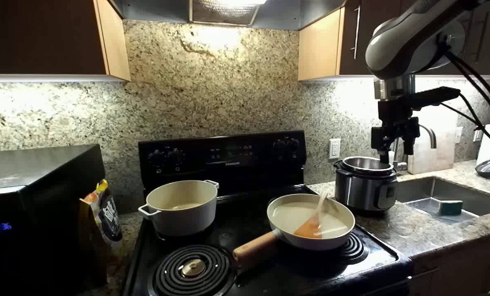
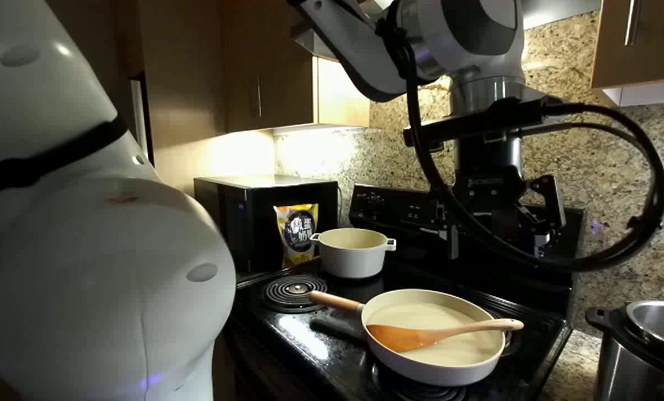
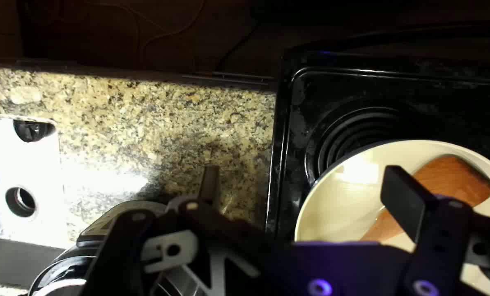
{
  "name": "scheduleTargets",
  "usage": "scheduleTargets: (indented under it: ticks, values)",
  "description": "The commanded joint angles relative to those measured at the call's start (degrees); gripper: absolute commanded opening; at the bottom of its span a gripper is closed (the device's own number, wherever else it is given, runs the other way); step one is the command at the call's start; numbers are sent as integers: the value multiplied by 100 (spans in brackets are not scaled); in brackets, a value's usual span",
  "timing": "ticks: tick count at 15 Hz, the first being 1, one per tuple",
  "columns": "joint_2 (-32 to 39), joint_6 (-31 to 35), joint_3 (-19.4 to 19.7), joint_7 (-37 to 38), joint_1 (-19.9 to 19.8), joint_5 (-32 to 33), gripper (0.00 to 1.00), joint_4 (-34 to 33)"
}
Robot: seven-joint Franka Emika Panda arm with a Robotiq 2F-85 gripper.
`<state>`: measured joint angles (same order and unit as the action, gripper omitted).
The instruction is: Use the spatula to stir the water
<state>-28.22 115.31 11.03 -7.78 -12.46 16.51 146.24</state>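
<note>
Can see the gripper (image 2: pixel 497 246) right of centre in an exterior view, unclenched and bare, with fingers parted wide. Can spot the spatula (image 2: pixel 429 336) at lower right of centre, lying in the frying pan (image 2: pixel 437 374) with its blade down in the shallow pale water (image 2: pixel 423 312) and its handle leaning across the rim, sticking out at the right. Can make out the pan's thicker wooden handle (image 1: pixel 255 246) at lower centre of an exterior view, ending near a coil burner (image 1: pixel 192 268). Can find the two-handled pot (image 1: pixel 187 223) left of centre there, and the steel cooker (image 1: pixel 362 191) at right, with a gripper fingertip overlapping its opening; cannot tell from that angle whether above or inside. Can see a sponge (image 1: pixel 450 207) in the sink (image 1: pixel 470 199) at far right. In the wrist view, can see both fingers low in the frame, well apart, with the right-hand one covering part of the spatula
</note>
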Motion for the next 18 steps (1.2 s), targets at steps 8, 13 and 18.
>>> scheduleTargets:
  ticks: [8,13,18]
  values:
    - [0,-11,1,1,4,-1,100,-7]
    - [374,105,182,481,-67,-579,100,-387]
    - [1112,669,573,689,4,-1830,100,-976]
